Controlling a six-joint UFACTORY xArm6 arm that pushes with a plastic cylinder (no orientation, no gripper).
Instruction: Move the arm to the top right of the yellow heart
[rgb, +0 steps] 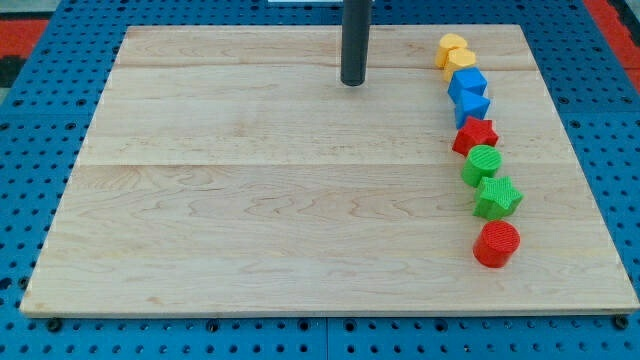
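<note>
My tip (352, 84) rests on the wooden board (250, 200) near the top edge, a little right of its middle, touching no block. The rig carries no fingers, so there is nothing to open, close or hold; the rod is bare.

The yellow heart (456, 55) sits near the top right corner, at the head of a column running down the right side: yellow hexagon, blue blocks (469, 93), red star (475, 134), green blocks (490, 180), red cylinder (496, 244). The yellow shape reads as two lobes; I cannot tell which way its point faces, nor fix a long axis, though it seems to stretch slightly from upper left to lower right.

In my judgement, the sound approach is to travel right along the top edge, pass above the heart, and stop just beyond its upper right side, short of the corner. Contact must be avoided: the heart touches the yellow hexagon below, so a nudge would disturb the column.
</note>
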